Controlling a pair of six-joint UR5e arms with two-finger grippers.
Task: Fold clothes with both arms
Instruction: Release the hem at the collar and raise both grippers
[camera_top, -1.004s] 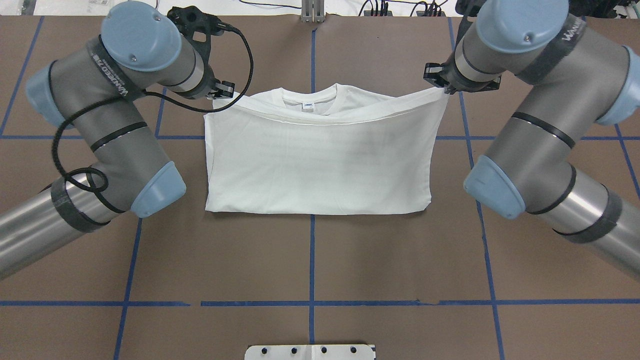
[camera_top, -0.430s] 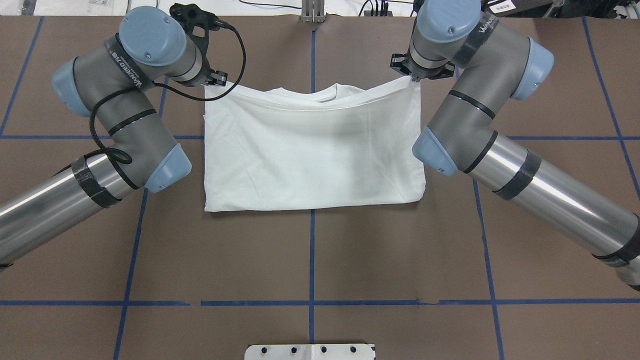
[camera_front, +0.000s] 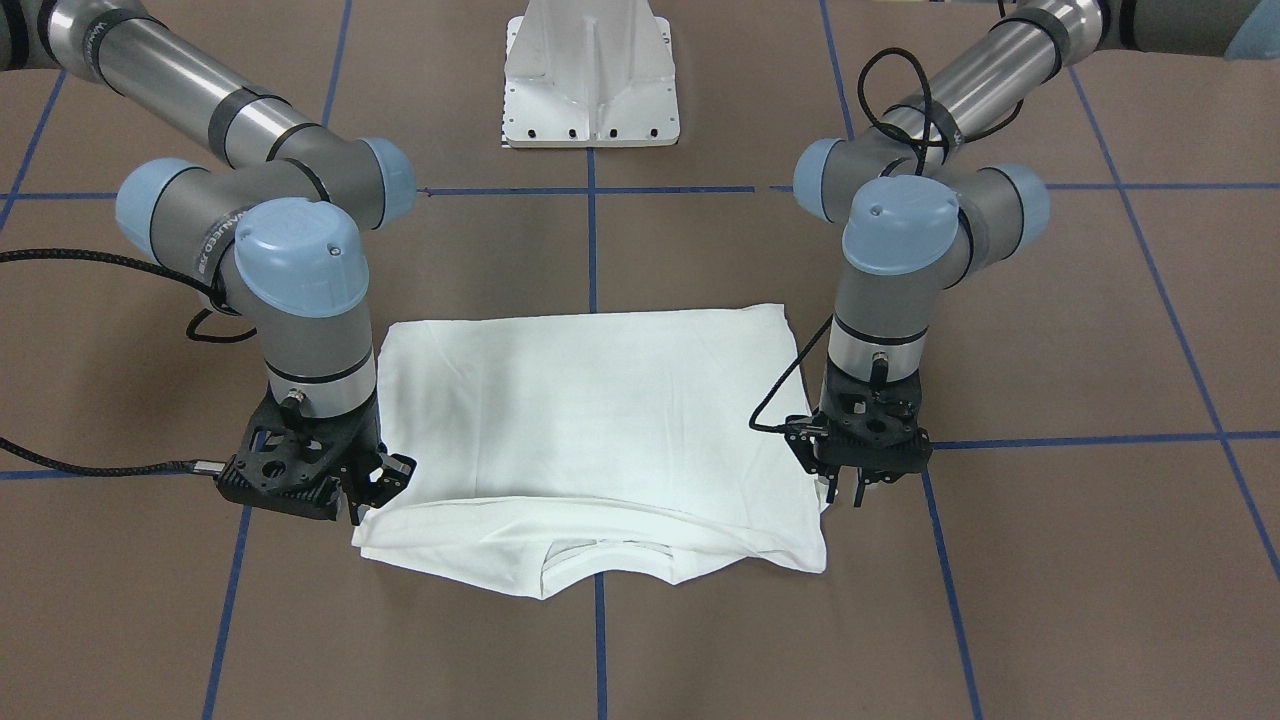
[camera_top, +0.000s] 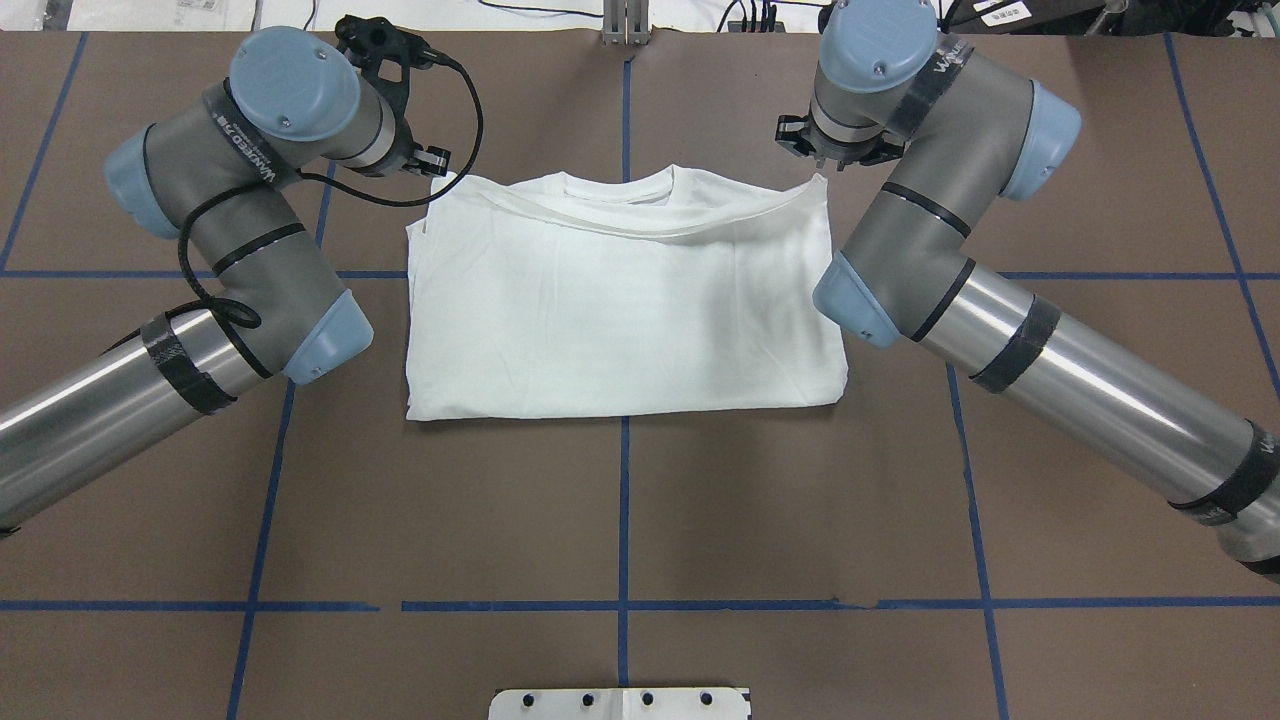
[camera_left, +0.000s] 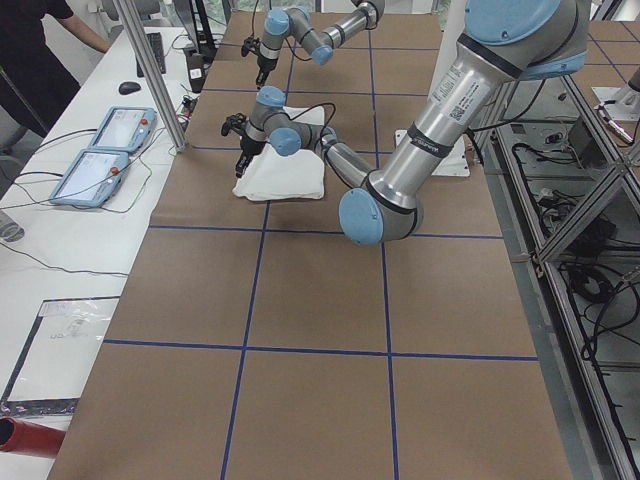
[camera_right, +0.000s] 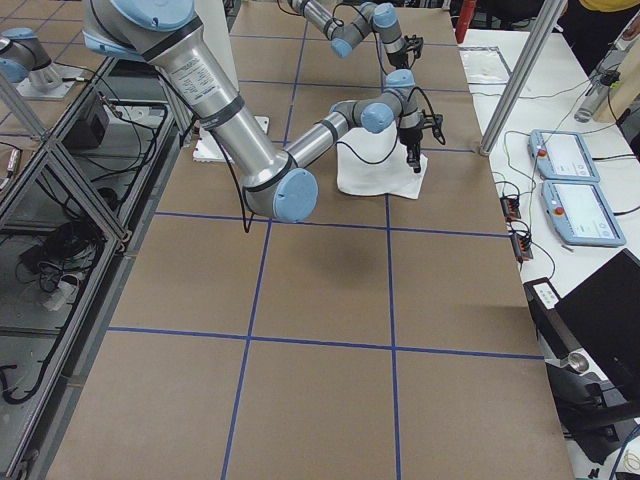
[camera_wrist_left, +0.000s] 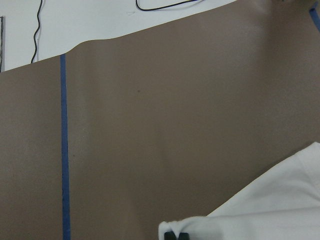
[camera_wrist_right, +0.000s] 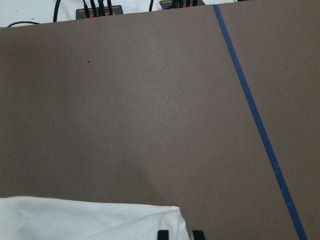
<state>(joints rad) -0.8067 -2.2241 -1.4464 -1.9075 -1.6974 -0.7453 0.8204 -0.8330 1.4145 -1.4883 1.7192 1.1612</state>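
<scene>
The white shirt (camera_top: 620, 300) lies folded on the brown table, plain side up, with its ribbed collar (camera_top: 620, 185) at the far edge; no text or label shows. It also shows in the front view (camera_front: 600, 420). My left gripper (camera_top: 437, 175) is above the table at the shirt's far left corner and is opening. In the left wrist view (camera_wrist_left: 176, 235) the cloth (camera_wrist_left: 280, 205) bunches around the close fingertips. My right gripper (camera_top: 822, 165) is at the far right corner. In the right wrist view (camera_wrist_right: 180, 234) its fingertips stand apart beside the flat cloth corner (camera_wrist_right: 85, 220).
The white metal pedestal base (camera_front: 590, 80) stands at the robot's side of the table, also in the overhead view (camera_top: 620, 703). Blue tape lines (camera_top: 624, 500) cross the table. Control tablets (camera_left: 100, 150) lie on a side bench beyond the far edge.
Both grippers carried the folded top layer farther toward the collar edge and lowered it, covering the neck label. The right arm swung inward; its fingers now stand apart.
</scene>
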